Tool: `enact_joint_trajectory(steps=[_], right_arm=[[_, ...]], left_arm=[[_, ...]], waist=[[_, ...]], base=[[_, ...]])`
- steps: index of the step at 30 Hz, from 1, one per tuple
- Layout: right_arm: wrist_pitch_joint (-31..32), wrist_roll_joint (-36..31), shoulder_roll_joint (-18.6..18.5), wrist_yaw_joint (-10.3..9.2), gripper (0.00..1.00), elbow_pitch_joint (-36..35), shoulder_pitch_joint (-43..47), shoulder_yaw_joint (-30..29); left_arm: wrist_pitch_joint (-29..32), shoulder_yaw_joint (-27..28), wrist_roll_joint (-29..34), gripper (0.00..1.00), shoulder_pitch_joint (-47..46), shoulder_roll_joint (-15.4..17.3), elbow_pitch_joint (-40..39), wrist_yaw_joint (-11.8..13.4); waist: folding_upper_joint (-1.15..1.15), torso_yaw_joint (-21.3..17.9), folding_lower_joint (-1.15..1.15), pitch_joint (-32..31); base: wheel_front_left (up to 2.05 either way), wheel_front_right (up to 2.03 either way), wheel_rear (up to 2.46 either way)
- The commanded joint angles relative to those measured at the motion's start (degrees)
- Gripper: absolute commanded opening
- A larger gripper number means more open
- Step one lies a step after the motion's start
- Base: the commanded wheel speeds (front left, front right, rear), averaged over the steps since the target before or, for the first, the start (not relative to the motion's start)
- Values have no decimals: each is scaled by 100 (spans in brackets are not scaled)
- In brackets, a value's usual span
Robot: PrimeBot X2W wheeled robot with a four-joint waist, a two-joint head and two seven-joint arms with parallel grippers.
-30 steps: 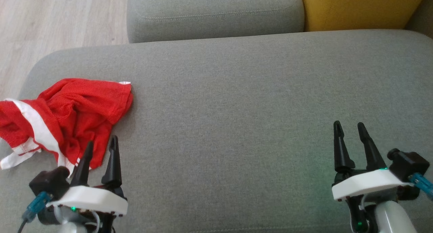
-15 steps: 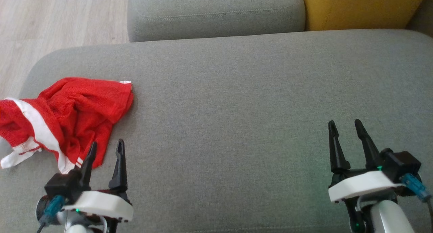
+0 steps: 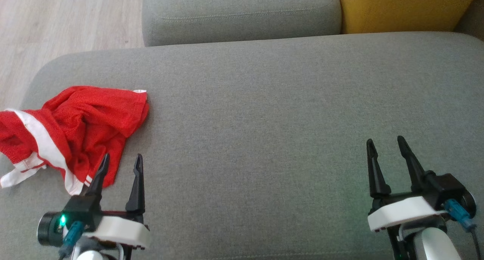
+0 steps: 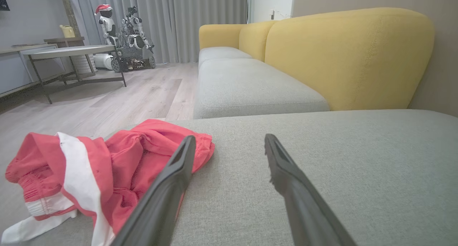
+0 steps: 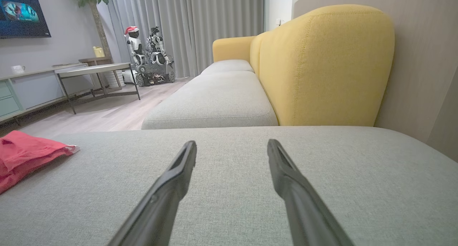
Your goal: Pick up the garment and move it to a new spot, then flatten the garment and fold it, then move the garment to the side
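Lying in a crumpled heap at the far left end of a grey sofa seat (image 3: 264,112), a red garment (image 3: 75,127) with white stripes and a white waistband spills toward the seat's rounded edge, with pale wood floor (image 3: 56,22) beyond it. Nothing about it looks flattened or folded, so the task appears to be at its first step: picking the garment up.

Just right of the heap, at the lower left of the head view, the left gripper (image 3: 122,157) hovers low, its two dark fingers spread apart and empty. Its left finger crosses the garment's near hem in that view, though whether it touches the cloth cannot be told. In the left wrist view the garment sits ahead and to the left of the fingers, not between them.

Across a wide bare stretch of seat, at the lower right, the right gripper (image 3: 385,140) is likewise spread wide and holding nothing, well apart from the garment. A yellow backrest (image 3: 401,8) rises at the far upper right.

The next move probably calls for the left gripper to swing left, settle over a raised fold and pinch it before lifting.
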Motion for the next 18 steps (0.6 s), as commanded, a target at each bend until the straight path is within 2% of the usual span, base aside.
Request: enact_joint_trajectory(steps=[1, 18], right_arm=[[-87, -196, -29, -4, 100, -232, -100, 129], [-41, -108, -29, -4, 100, -197, -62, 55]], left_arm=[[-104, 179, 187, 100, -110, 64, -235, 37], [-119, 325, 86, 100, -112, -77, 39, -55]], waist=[[0, 2, 0, 0], [0, -8, 0, 17]], base=[[0, 0, 0], [0, 0, 0]])
